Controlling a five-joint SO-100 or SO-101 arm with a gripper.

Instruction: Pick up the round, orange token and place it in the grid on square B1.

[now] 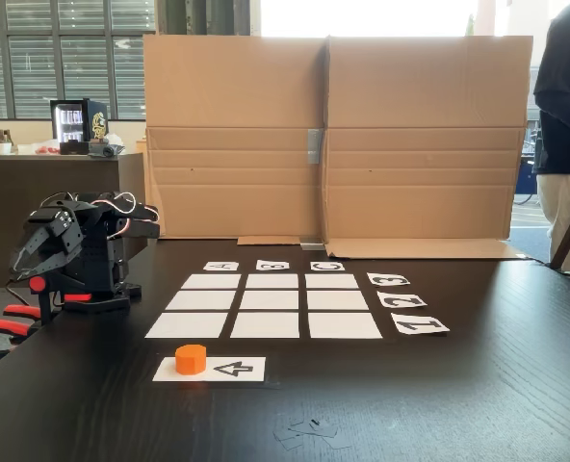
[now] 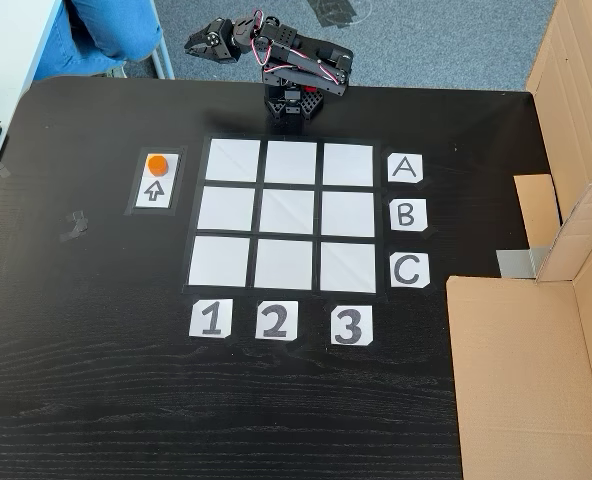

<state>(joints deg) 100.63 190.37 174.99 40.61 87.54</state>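
Observation:
The orange token [image 1: 191,358] [image 2: 157,164] sits on a white strip printed with a black arrow, just outside the grid [image 1: 265,300] [image 2: 286,213] beside its A1 corner. Square B1 [image 1: 265,325] [image 2: 223,209] is bare white paper. It lies in the row nearest the camera in a fixed view and in the left column in the other. My gripper [image 1: 20,262] [image 2: 191,42] is folded back on the arm at the table's edge, well away from the token. Its jaws look shut with nothing between them.
Letter cards A, B, C and number cards 1, 2, 3 [image 2: 274,320] edge the grid. A cardboard wall [image 1: 333,135] [image 2: 536,360] stands along one side of the table. Red clamps [image 1: 6,325] hold the arm's base. A person [image 1: 564,115] stands nearby.

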